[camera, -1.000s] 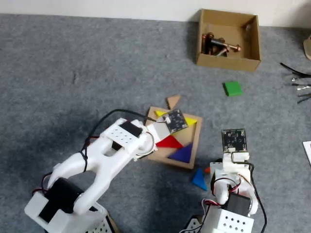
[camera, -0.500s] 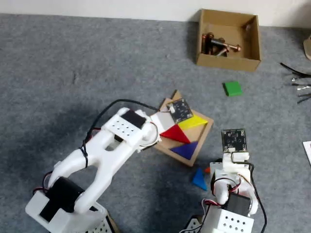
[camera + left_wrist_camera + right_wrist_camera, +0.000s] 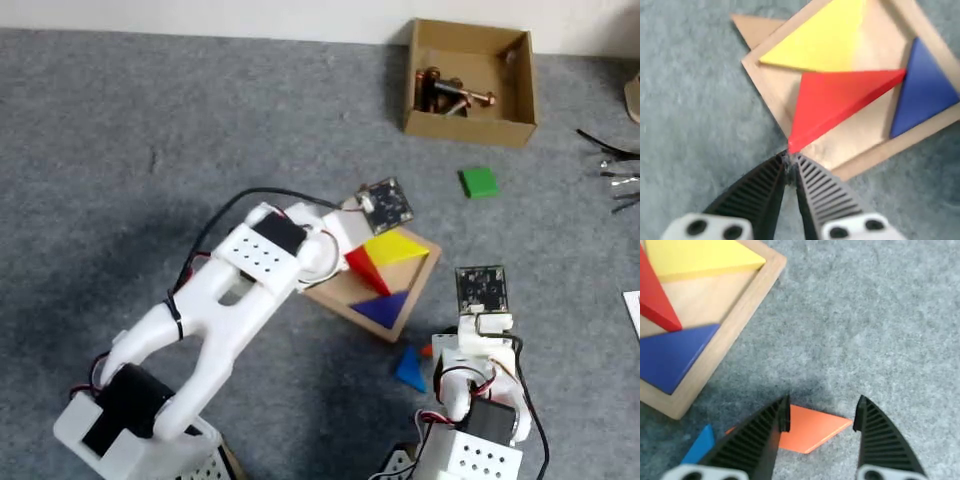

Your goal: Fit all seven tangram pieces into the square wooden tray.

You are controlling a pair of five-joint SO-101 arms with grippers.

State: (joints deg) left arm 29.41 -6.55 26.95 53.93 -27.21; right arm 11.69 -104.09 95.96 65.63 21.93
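The square wooden tray [image 3: 420,295] lies skewed on the grey carpet and holds a yellow triangle [image 3: 395,248], a red triangle [image 3: 362,268] and a blue triangle [image 3: 385,308]. My left gripper [image 3: 790,162] is shut, its tips at the tray's rim [image 3: 762,97] right by the tip of the red triangle [image 3: 835,100]. A tan triangle [image 3: 757,27] lies just outside the tray's corner. My right gripper [image 3: 822,407] stands open above an orange parallelogram [image 3: 810,427], beside a small blue triangle [image 3: 700,445] and close to the tray [image 3: 740,335].
A green square block [image 3: 478,181] lies on the carpet beyond the tray. A cardboard box [image 3: 470,70] with metal parts stands at the back right. Cables [image 3: 610,165] trail in at the right edge. Open carpet stretches to the left.
My left arm has swung farther out and to the right. The tray has turned clockwise with it and slid slightly right. The right arm has not moved.
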